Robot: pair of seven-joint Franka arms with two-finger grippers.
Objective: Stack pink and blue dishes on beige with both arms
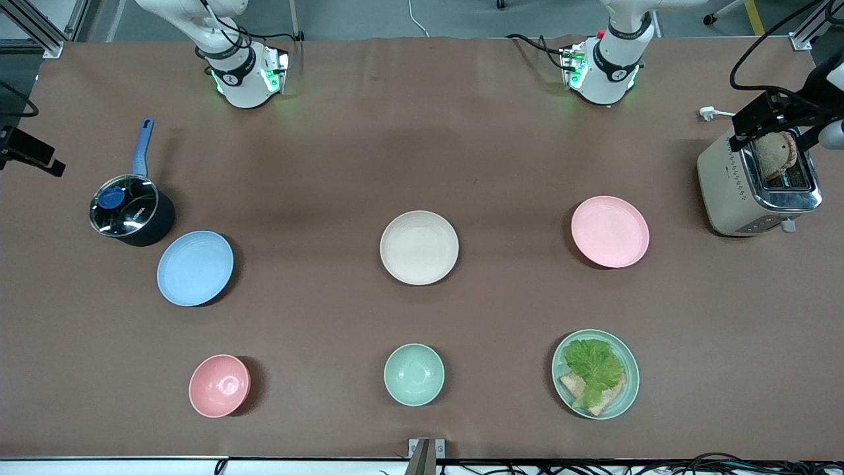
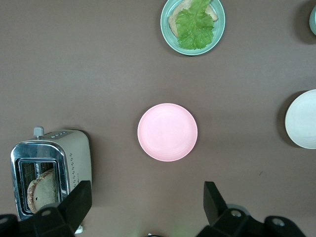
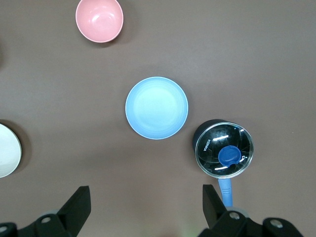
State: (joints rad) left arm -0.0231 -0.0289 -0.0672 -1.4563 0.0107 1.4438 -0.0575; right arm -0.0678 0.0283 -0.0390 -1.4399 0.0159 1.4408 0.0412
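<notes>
The beige plate (image 1: 419, 247) lies at the table's middle, and its edge also shows in the left wrist view (image 2: 302, 119). A pale pink plate (image 1: 610, 231) (image 2: 167, 132) sits toward the left arm's end. Toward the right arm's end rests the light blue plate (image 1: 195, 268) (image 3: 156, 107). All three lie flat, apart and bare. My left gripper (image 2: 147, 202) hangs open high over the table near the pink plate, holding nothing. My right gripper (image 3: 146, 205) hangs open high near the blue plate, also holding nothing. Both grippers show in the front view.
A lidded pot (image 1: 130, 210) with a blue handle stands beside the blue plate. A toaster (image 1: 758, 188) holding bread stands at the left arm's end. Nearer the front camera are a pink bowl (image 1: 219, 385), a mint bowl (image 1: 413, 374) and a mint plate (image 1: 595, 374) with lettuce and bread.
</notes>
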